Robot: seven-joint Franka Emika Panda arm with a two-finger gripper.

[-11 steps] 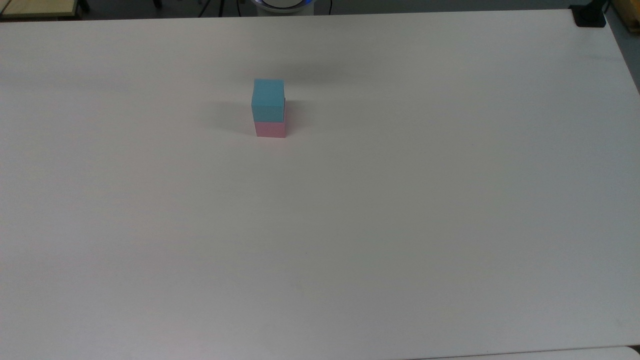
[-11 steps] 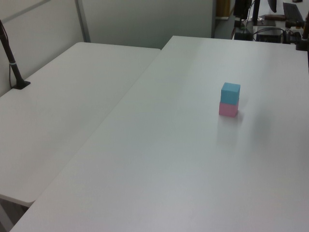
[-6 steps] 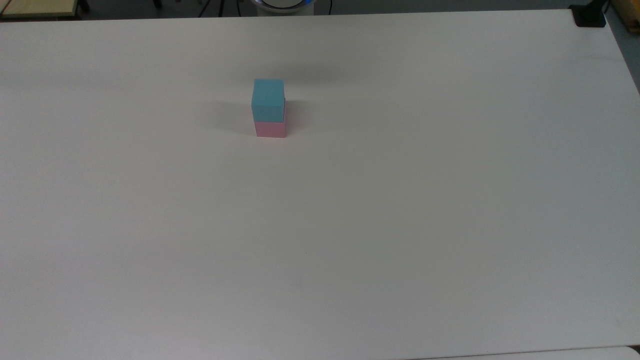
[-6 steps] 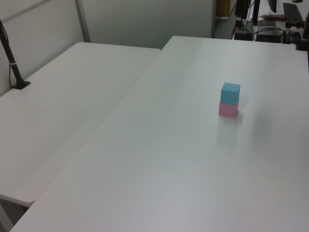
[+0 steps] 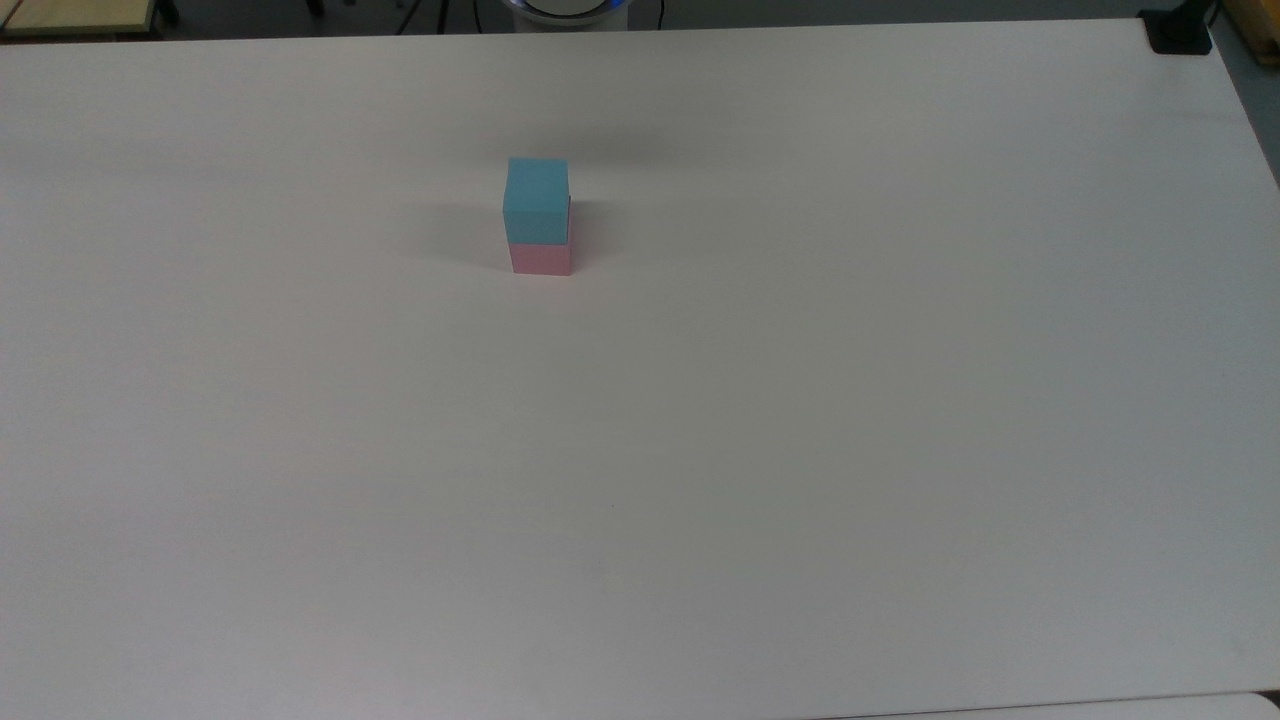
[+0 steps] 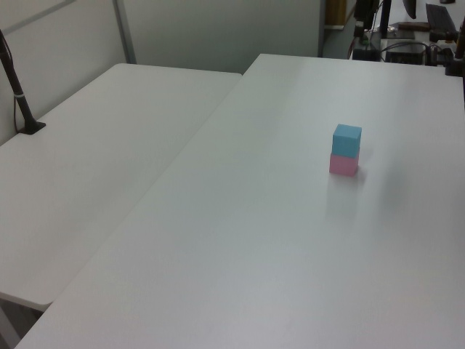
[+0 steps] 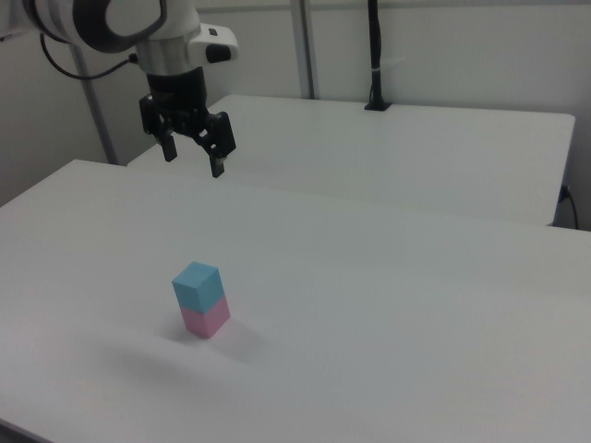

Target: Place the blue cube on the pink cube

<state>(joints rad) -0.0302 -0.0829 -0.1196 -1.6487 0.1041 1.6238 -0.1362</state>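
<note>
Counter (image 5: 800, 450): big white top, and in all three views it carries just the two stacked cubes, set toward the far side in the top view.

Arm (image 7: 120, 23): white, and it's up and away, in the right view's upper left, well clear of the stack.

Claw (image 7: 192, 155): here's the news — the fingers are spread apart with nothing between them, touching nothing, hanging high above the counter and well apart from both cubes.

What changed: not a thing! Against the pictures from a second ago and half a second ago, the stack sits in exactly the same spot in the top view and the left view. No wobble, no slide.

What that means: the stack is standing by itself with no help from the claw, so I'd call the job done and settled.

Blue cube (image 5: 536, 198): sitting right on top of the pink one, edges near enough flush, upright, resting on it in every view (image 6: 347, 139) (image 7: 198, 286).

Pink cube (image 5: 541, 259): flat on the counter underneath, carrying the blue one, a strip of its front face peeking out below in the top view (image 6: 344, 165) (image 7: 206, 319).

Risk: small, by my reckoning, since nothing is near enough to knock it.
</note>
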